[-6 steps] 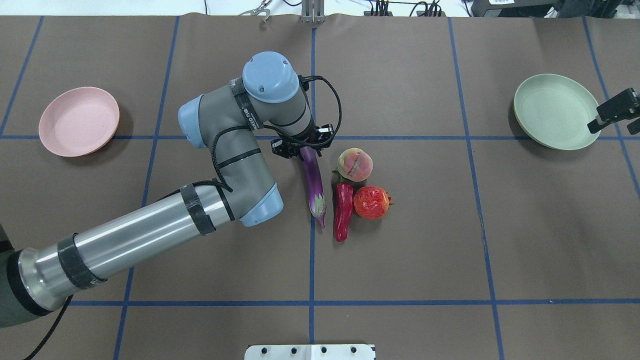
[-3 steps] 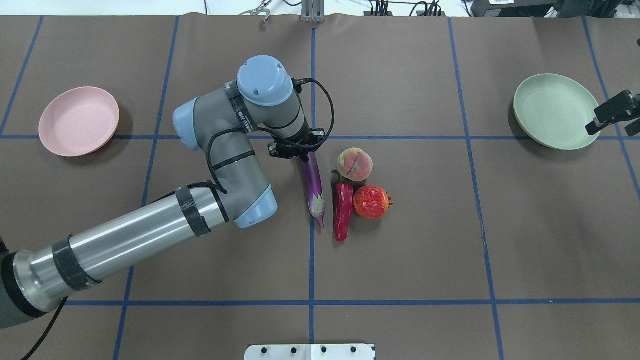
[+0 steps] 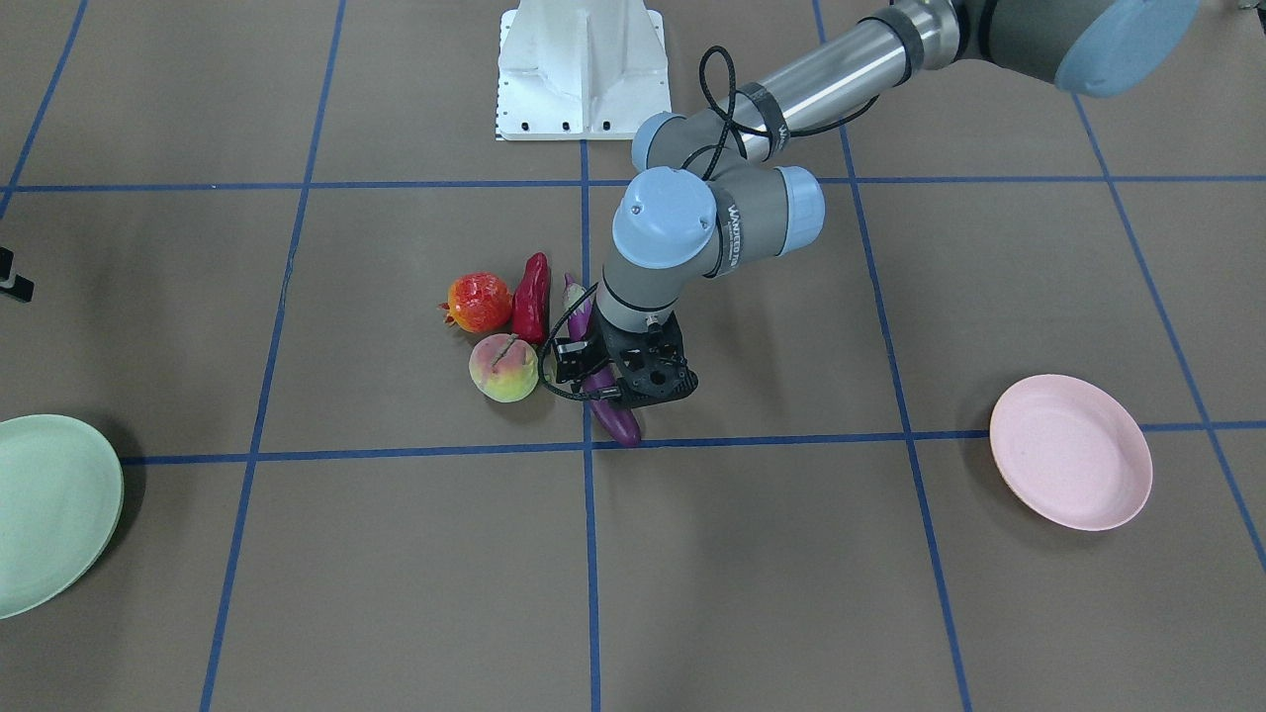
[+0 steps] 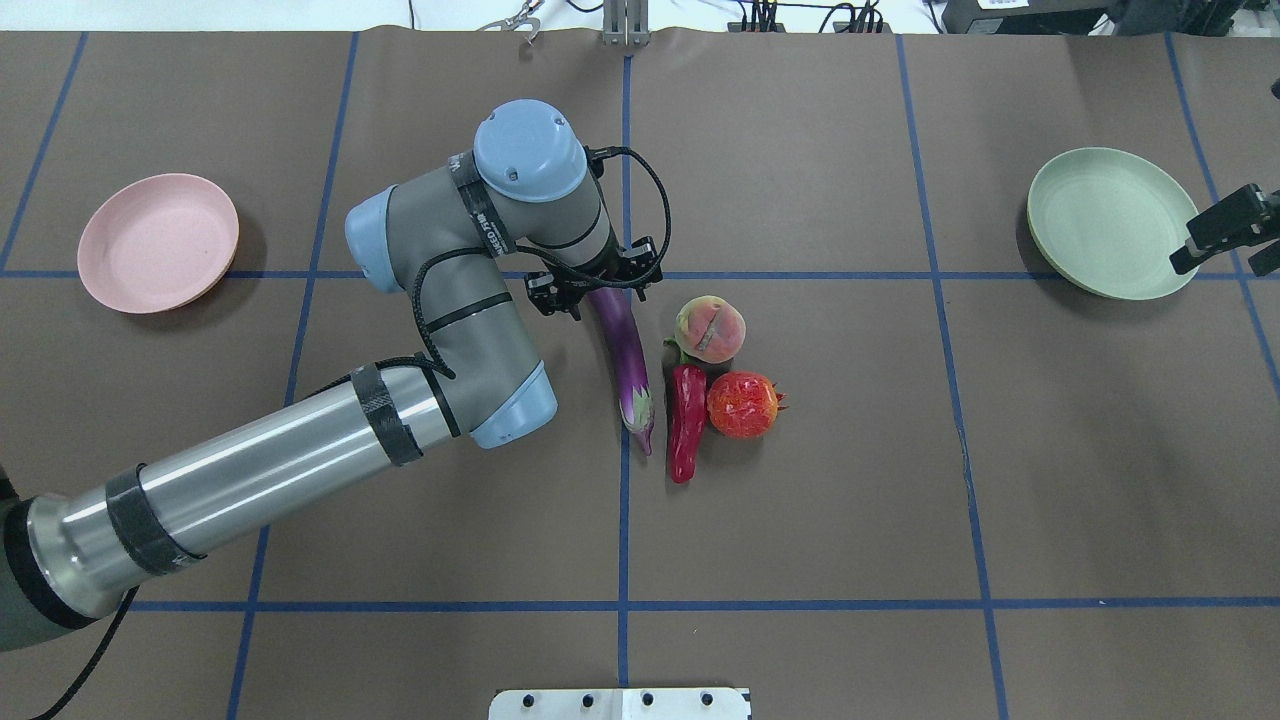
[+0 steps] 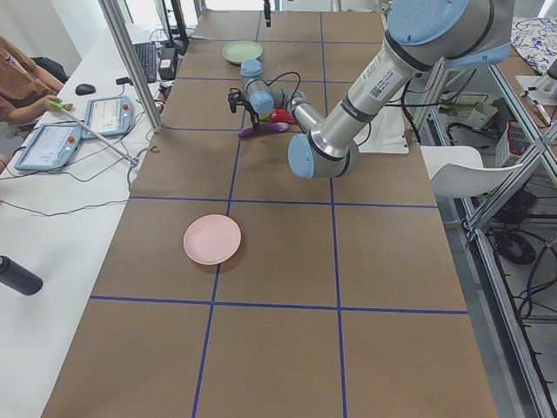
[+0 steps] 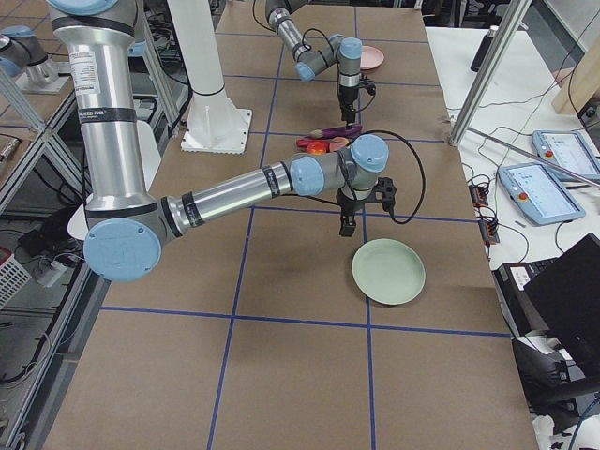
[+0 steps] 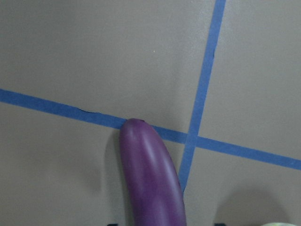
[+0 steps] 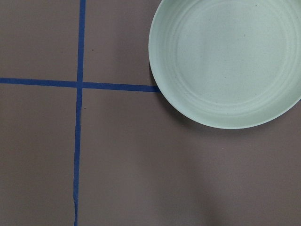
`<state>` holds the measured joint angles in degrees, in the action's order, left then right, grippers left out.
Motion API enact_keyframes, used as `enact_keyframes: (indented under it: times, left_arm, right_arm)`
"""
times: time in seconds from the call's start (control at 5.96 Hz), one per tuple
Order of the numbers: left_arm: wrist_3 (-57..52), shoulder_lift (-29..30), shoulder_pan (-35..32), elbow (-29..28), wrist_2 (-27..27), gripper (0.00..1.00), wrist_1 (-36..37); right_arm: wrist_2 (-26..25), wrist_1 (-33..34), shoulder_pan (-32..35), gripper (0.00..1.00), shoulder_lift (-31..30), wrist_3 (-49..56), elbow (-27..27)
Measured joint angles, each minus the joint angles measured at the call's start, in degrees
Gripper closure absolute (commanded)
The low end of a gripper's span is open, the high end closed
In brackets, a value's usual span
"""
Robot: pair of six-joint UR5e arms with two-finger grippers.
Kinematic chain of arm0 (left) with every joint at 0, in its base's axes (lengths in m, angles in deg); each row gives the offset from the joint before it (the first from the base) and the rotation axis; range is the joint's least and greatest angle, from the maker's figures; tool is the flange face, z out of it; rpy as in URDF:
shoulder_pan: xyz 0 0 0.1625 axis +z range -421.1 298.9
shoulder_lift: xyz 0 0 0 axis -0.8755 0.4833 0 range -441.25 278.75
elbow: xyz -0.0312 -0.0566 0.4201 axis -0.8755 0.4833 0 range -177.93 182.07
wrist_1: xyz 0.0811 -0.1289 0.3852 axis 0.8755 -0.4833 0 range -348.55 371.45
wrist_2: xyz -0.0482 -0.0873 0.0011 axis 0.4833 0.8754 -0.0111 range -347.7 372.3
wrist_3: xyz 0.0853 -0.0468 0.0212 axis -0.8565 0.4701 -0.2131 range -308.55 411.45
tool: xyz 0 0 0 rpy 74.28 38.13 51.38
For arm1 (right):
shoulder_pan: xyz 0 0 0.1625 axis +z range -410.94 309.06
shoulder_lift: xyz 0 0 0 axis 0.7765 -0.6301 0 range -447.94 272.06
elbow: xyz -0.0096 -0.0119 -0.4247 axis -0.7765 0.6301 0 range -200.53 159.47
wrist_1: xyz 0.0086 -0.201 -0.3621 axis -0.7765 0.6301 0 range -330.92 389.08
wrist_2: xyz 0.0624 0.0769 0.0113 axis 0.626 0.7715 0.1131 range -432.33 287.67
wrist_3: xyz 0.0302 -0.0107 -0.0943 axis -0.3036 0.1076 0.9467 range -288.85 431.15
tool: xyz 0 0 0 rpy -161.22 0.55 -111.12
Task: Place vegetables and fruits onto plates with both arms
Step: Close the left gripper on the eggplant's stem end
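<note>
My left gripper (image 4: 598,292) is open over the far, rounded end of the purple eggplant (image 4: 626,352), whose cap end stays low by the blue centre line. The eggplant's tip shows in the left wrist view (image 7: 150,179). The red chili pepper (image 4: 686,425), the peach (image 4: 709,328) and the pomegranate (image 4: 742,404) lie close together just right of it. The pink plate (image 4: 158,242) is far left and bare. The mint green plate (image 4: 1110,222) is far right and bare. My right gripper (image 4: 1235,240) hovers open and empty at its right rim.
The white pedestal base (image 3: 582,69) stands at the robot's side of the table. Blue tape lines grid the brown table cover. Operators' tablets (image 5: 104,113) lie on a side bench beyond the table's far edge.
My left gripper has opened wider over the eggplant's far end; its cap end stayed put. The right gripper has barely moved.
</note>
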<state>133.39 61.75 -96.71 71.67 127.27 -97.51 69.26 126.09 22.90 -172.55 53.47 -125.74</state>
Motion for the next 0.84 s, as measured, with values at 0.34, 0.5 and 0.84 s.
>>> enact_keyframes:
  times: [0.34,0.5,0.84]
  left_arm:
    - [-0.01,0.56,0.88,-2.68,-0.24,0.11,-0.24]
    - [-0.02,1.1,1.36,-3.94,-0.58,0.19,-0.33]
    - [0.08,1.59,2.1,-4.76,-0.78,1.0,-0.37]
  right_arm:
    - [0.0,0.02,-0.32,0.0,-0.06,-0.06,0.01]
    - [0.0,0.02,-0.47,0.0,-0.13,-0.07,0.01]
    - [0.1,0.02,-0.58,0.0,-0.41,-0.05,0.01]
